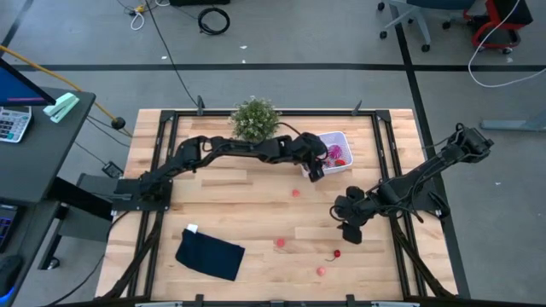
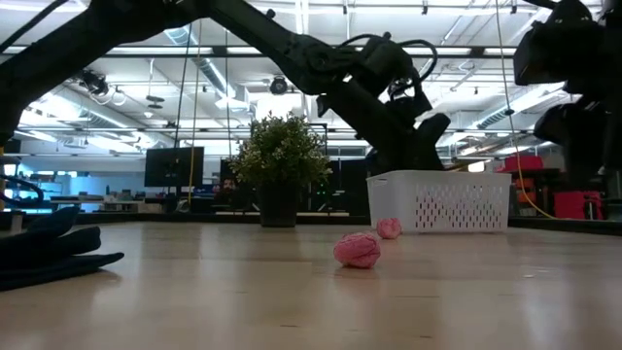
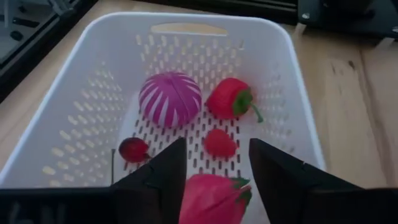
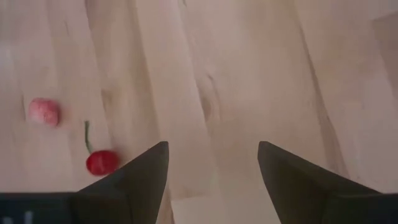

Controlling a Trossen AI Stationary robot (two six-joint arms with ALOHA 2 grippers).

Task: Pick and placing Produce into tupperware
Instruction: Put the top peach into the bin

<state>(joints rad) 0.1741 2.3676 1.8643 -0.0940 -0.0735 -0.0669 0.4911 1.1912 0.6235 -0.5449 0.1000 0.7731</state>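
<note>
Your two arms are dark, near-black throughout, built from slim tubular links joined by bulkier rounded joint housings. The left arm (image 1: 223,148) has a thin black cable looping over its wrist end, and a similar cable arcs above it in the low view. The right arm (image 1: 426,173) looks the same in colour and build. Each gripper's fingers (image 3: 163,180) are matte black, flat-faced wedges with angled inner edges.
</note>
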